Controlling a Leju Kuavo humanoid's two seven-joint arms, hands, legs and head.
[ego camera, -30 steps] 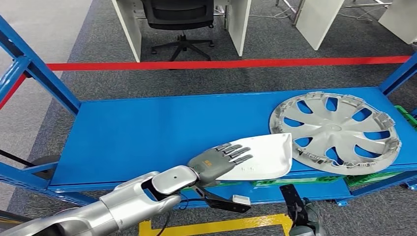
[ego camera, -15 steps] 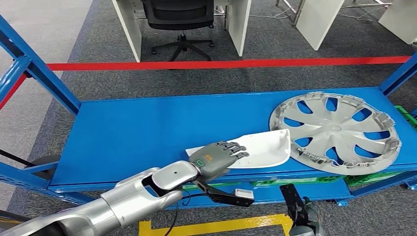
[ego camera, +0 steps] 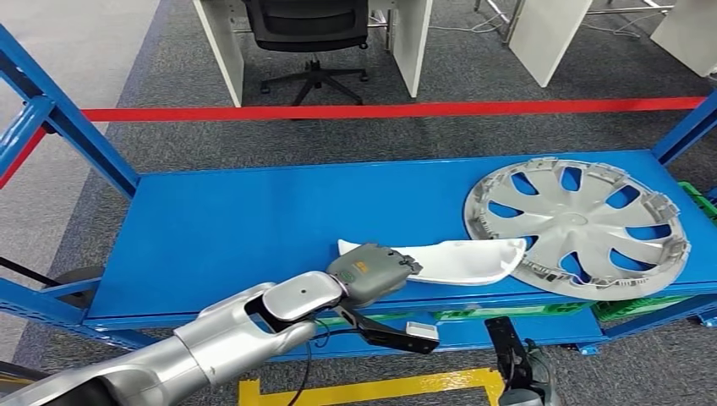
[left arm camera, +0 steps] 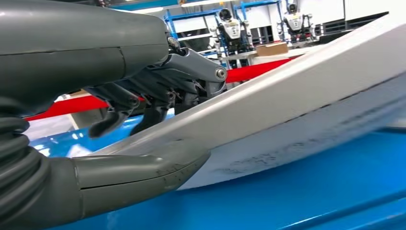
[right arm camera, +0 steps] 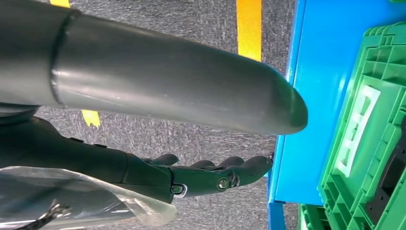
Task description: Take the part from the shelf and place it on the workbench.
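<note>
Gripping a white part [ego camera: 457, 258] near the front edge of a blue shelf [ego camera: 237, 228], the humanoid's left hand [ego camera: 372, 272] reaches in from below on its silver arm. The left wrist view shows the thick grey thumb [left arm camera: 139, 175] pressed under the white panel [left arm camera: 306, 91] and the darker fingers [left arm camera: 143, 103] curled over its upper face, so the hand is clamped on the part. From the head camera the part appears tilted, its near edge raised in the hand while its far, curved end lies close against a silver wheel cover [ego camera: 579, 224]; whether the two touch cannot be told. The wheel cover lies flat at the right end of the shelf, its rim overhanging the front edge.

Green plastic crates [ego camera: 630, 306] sit on the level beneath the shelf, glimpsed under its front lip. The right wrist view shows one such crate [right arm camera: 368, 129] on a blue surface [right arm camera: 316, 143], with something dark inside at the picture's edge, too little of it visible to identify. The right hand [right arm camera: 210, 175] hangs beside that surface over grey carpet, its dark fingers extended and slightly apart, holding nothing.

Beyond the shelf, a red tape line [ego camera: 380, 110] crosses the carpet, with a black office chair [ego camera: 309, 38] and white desk panels behind it. Yellow floor marking [ego camera: 372, 389] runs along the near side of the shelf.
</note>
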